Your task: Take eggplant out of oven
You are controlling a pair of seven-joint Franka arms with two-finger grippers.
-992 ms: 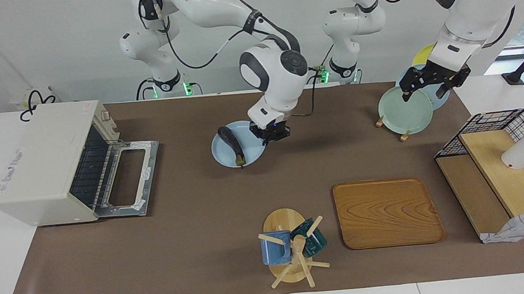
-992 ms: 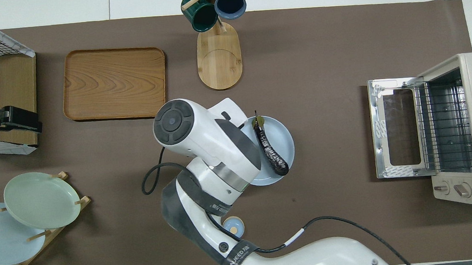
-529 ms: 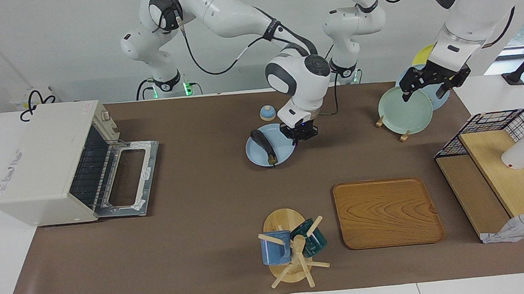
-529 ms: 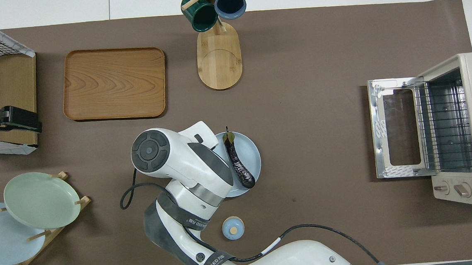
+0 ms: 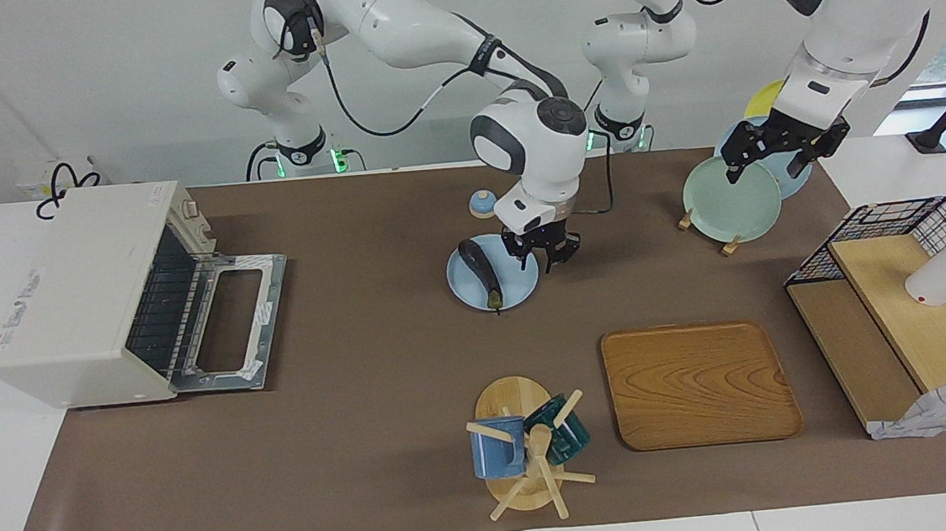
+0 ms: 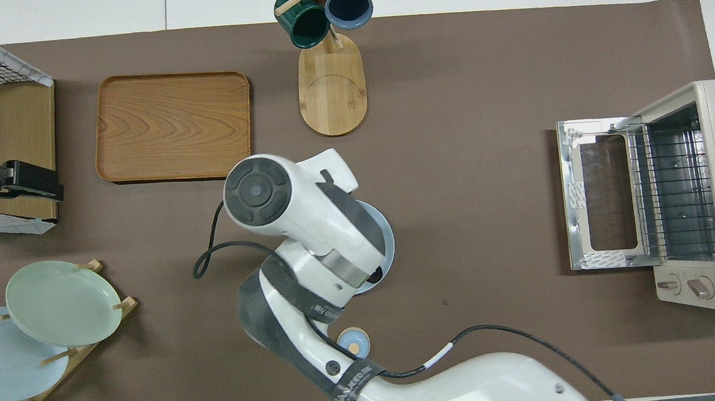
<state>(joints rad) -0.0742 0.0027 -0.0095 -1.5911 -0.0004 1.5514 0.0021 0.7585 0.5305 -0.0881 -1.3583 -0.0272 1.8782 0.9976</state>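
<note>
The dark purple eggplant (image 5: 479, 270) lies on a light blue plate (image 5: 517, 289) mid-table, well outside the oven. The cream-white oven (image 5: 70, 289) stands at the right arm's end with its door (image 5: 229, 327) folded down and only a bare wire rack inside. My right gripper (image 5: 542, 258) hangs open just above the plate's rim, beside the eggplant, holding nothing. In the overhead view the right arm covers most of the plate (image 6: 386, 239) and nearly all of the eggplant. My left gripper (image 5: 769, 159) waits, open, over a wooden shelf of the wire basket.
A small blue lid (image 5: 482, 204) lies nearer to the robots than the plate. A mug tree (image 5: 526, 451) and a wooden tray (image 5: 697, 383) sit farther out. A wire basket with wooden shelves (image 5: 906, 299) stands at the left arm's end.
My right gripper carried the plate with the eggplant toward the left arm's end, then let go of its rim and opened. The left arm has not moved.
</note>
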